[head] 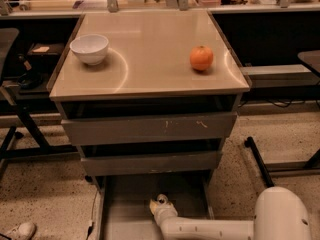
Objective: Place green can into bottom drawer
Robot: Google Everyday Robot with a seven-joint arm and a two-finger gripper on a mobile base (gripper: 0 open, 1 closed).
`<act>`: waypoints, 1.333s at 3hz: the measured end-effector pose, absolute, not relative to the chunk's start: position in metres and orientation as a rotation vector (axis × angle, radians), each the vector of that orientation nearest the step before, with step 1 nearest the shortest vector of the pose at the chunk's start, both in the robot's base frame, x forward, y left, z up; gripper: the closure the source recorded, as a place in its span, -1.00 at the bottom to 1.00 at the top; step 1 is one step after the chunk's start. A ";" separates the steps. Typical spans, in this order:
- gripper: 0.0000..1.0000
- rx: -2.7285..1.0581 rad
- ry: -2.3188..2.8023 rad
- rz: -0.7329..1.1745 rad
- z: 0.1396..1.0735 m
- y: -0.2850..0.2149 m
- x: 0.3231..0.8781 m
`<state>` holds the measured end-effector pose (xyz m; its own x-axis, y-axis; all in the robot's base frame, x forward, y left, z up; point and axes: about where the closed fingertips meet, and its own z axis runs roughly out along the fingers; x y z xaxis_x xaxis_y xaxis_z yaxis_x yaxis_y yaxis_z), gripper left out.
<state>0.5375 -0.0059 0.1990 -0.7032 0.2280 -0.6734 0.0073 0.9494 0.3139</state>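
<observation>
Fingers of the gripper [159,204]: spread or closed, impossible to tell.

Biggest in view, filling the middle: grey drawer cabinet [70,129], capped by a glossy beige top [150,64] spanning 9 to 3 o'clock. Backs onto a light wood-coloured counter along 12 o'clock.

Next, at 6 o'clock under the cabinet: bottom drawer [125,209], standing open toward the camera, with flat grey floor and low side rails showing. Above it, two upper drawers [150,163], scratched on the fronts, each with a dark gap over it.

Then the white robot arm [210,229]. Enters from 5 o'clock with a rounded shell in the lower right corner, lies across the open drawer and ends in the gripper. Holds the gripper low over the drawer's floor, about midway between the side rails, tip turned toward 11 o'clock.

On the beige top, at 10 o'clock: white bowl [89,49], upright, near the left edge. At 1 o'clock, well apart from it: orange [201,58], closer to the right edge.

At 8 o'clock, on the speckled floor [45,194]: pale shoe [20,230], cut by the frame.

Green can: place impossible to tell from this view.
</observation>
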 end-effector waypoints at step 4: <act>1.00 0.171 2.330 0.160 0.175 -0.002 0.535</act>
